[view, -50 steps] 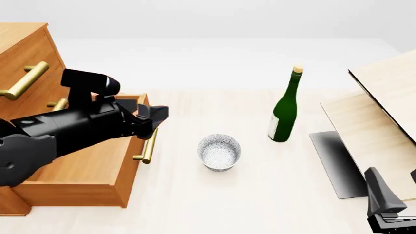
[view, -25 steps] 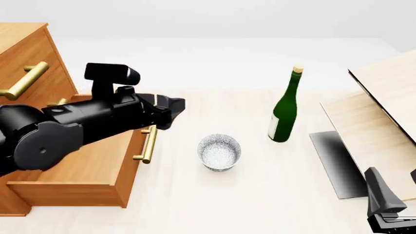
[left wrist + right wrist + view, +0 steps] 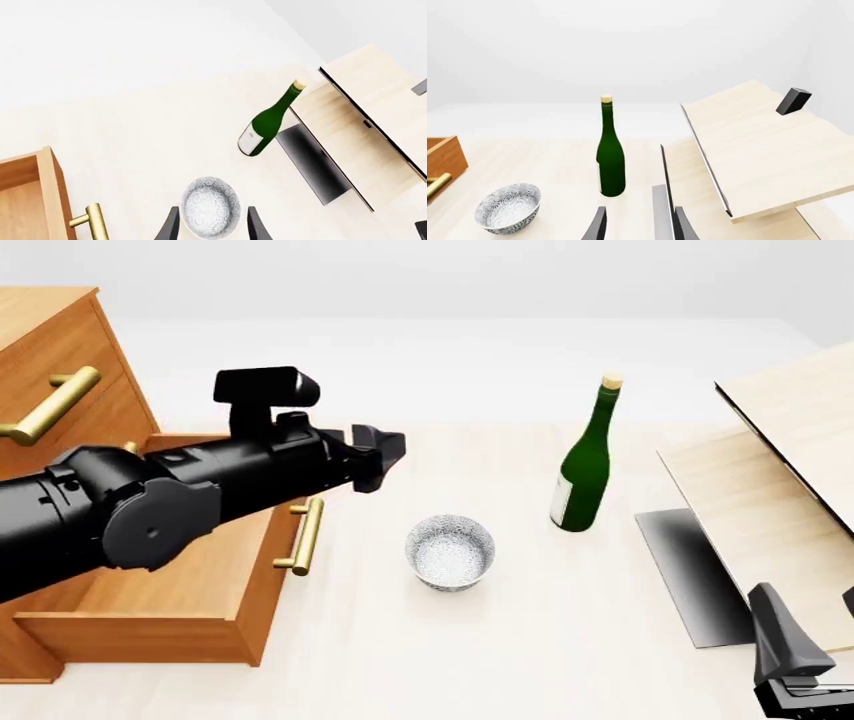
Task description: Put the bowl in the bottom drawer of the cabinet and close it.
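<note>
The white speckled bowl stands upright on the table, just right of the open bottom drawer of the orange-brown cabinet. My left gripper hovers above and behind-left of the bowl, open and holding nothing. In the left wrist view the bowl shows between the spread fingers, well below them. At the near right corner my right gripper sits low. Its wrist view shows the fingers apart and empty, with the bowl off to the side.
A tall green bottle stands right of the bowl. Tilted pale wood boards and a dark slab fill the right side. The drawer's brass handle faces the bowl. The two upper drawers are shut.
My left arm has swung right, from over the open drawer to near the bowl. Bowl, bottle and right arm have stayed put.
</note>
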Controlling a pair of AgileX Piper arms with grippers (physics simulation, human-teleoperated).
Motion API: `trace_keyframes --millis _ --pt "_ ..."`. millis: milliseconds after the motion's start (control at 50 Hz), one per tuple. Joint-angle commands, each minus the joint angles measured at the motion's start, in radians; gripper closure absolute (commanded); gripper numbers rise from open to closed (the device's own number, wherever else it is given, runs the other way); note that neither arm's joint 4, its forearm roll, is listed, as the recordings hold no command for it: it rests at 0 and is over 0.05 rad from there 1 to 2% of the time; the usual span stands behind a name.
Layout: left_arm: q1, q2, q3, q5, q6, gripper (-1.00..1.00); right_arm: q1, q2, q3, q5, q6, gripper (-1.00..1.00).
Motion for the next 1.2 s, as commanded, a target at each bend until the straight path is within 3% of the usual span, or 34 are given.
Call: trace_keyframes --millis 20,1200 --pt "0.008 0.059 -0.021 -0.040 -0.028 -1.00 0.000 0.000 0.000 0.000 0.000 -1.00" --pt "0.066 0.323 -0.078 -0.127 -0.099 -1.00 0.000 0.000 0.000 0.000 0.000 -1.00"
